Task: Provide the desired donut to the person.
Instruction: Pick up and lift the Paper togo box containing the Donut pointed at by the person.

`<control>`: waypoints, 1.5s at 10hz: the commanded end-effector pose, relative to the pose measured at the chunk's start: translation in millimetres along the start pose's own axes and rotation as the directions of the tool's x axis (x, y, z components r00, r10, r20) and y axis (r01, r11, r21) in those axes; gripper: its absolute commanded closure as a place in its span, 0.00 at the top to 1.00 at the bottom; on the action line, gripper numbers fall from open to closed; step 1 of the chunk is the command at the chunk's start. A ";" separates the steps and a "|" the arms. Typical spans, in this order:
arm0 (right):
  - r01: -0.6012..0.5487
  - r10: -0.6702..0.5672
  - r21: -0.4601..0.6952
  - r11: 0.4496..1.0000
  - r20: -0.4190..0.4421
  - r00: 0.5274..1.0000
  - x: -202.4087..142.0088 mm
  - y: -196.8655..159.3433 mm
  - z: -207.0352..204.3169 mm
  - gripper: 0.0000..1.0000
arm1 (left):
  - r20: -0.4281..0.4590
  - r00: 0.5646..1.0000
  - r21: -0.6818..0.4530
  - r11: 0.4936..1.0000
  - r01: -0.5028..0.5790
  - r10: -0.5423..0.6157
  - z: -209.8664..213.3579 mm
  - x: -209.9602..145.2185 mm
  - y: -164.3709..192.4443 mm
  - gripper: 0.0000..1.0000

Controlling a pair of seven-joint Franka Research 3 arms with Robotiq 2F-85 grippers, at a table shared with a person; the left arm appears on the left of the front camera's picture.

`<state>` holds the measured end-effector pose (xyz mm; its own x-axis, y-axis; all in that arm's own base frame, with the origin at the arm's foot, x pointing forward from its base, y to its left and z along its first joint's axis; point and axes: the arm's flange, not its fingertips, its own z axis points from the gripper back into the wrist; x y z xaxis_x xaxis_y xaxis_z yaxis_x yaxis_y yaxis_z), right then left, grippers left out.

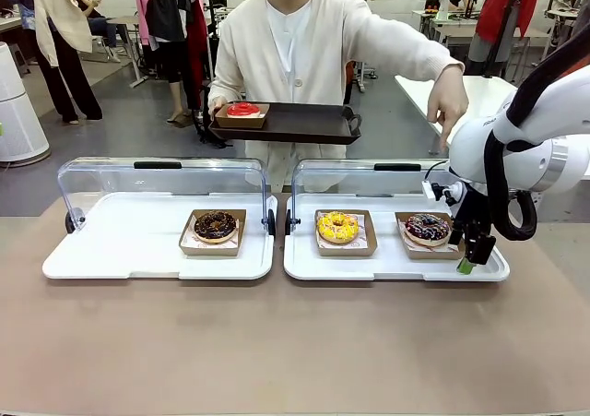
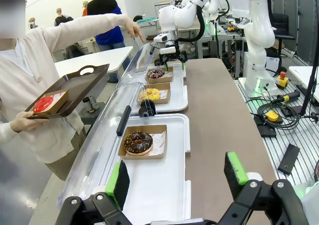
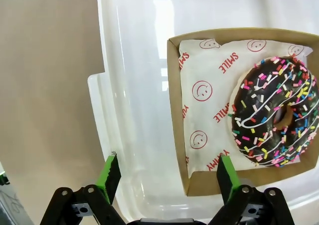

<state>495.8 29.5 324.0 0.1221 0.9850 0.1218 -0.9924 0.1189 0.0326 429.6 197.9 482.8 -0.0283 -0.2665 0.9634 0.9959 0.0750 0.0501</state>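
Note:
The person (image 1: 295, 47) holds a dark serving tray (image 1: 304, 125) with a red donut (image 1: 242, 110) in a cardboard boat, and points the other hand (image 1: 449, 107) down over the right side. Below that hand lies a chocolate donut with coloured sprinkles (image 1: 427, 227) (image 3: 274, 117) in its cardboard boat (image 3: 178, 110). A yellow donut (image 1: 337, 226) sits beside it, and a dark chocolate donut (image 1: 215, 225) (image 2: 138, 142) is on the left tray. My right gripper (image 1: 472, 255) (image 3: 168, 172) hangs open over the front edge of the sprinkle donut's boat. My left gripper (image 2: 177, 177) is open, beyond the left tray's left end.
Two white trays (image 1: 111, 259) (image 1: 387, 267) with raised clear lids (image 1: 161, 181) (image 1: 369, 178) lie side by side on the brown table (image 1: 277, 342). Other tables and people stand behind the person. In the left wrist view, cables and gear lie off the table's right edge (image 2: 271, 117).

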 end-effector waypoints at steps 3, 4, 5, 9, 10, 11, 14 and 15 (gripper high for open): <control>-0.003 0.003 -0.022 1.000 -0.025 1.000 1.2 -9.0 -4.7 0.41 | 0.000 1.000 0.011 1.000 0.001 -0.001 -0.4 -0.3 -1.6 1.00; -0.001 0.000 -0.026 1.000 -0.022 1.000 1.8 -9.0 -4.7 0.00 | 0.000 1.000 0.011 1.000 0.001 -0.001 -0.4 -0.3 -1.6 1.00; 0.002 -0.003 -0.027 1.000 -0.022 1.000 1.3 -8.8 -5.2 0.36 | 0.000 1.000 0.011 1.000 0.001 -0.001 -0.4 -0.3 -1.6 1.00; 0.000 -0.001 -0.033 0.999 -0.017 1.000 1.2 -7.3 -4.7 0.00 | 0.000 1.000 0.011 1.000 0.001 -0.001 -0.4 -0.3 -1.6 1.00; 0.000 -0.001 -0.034 0.999 -0.022 1.000 1.4 -6.9 -4.8 0.00 | 0.000 1.000 0.011 1.000 0.001 -0.001 -0.4 -0.3 -1.6 1.00; 0.000 -0.001 -0.036 0.999 -0.027 1.000 1.6 -6.7 -4.5 0.00 | 0.000 1.000 0.011 1.000 0.001 -0.001 -0.4 -0.3 -1.6 1.00; -0.004 0.003 -0.039 0.999 -0.038 0.999 0.9 -3.7 -1.8 0.00 | 0.000 1.000 0.011 1.000 0.001 -0.001 -0.4 -0.3 -1.6 1.00; -0.012 0.010 -0.041 0.999 -0.064 0.998 2.7 -0.1 2.2 0.00 | 0.000 1.000 0.011 1.000 0.001 -0.001 -0.4 -0.3 -1.6 1.00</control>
<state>498.8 31.3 324.9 0.1024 0.9899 0.0980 -0.9947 0.1018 0.0107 429.6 197.9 482.8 -0.0283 -0.2665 0.9634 0.9959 0.0750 0.0501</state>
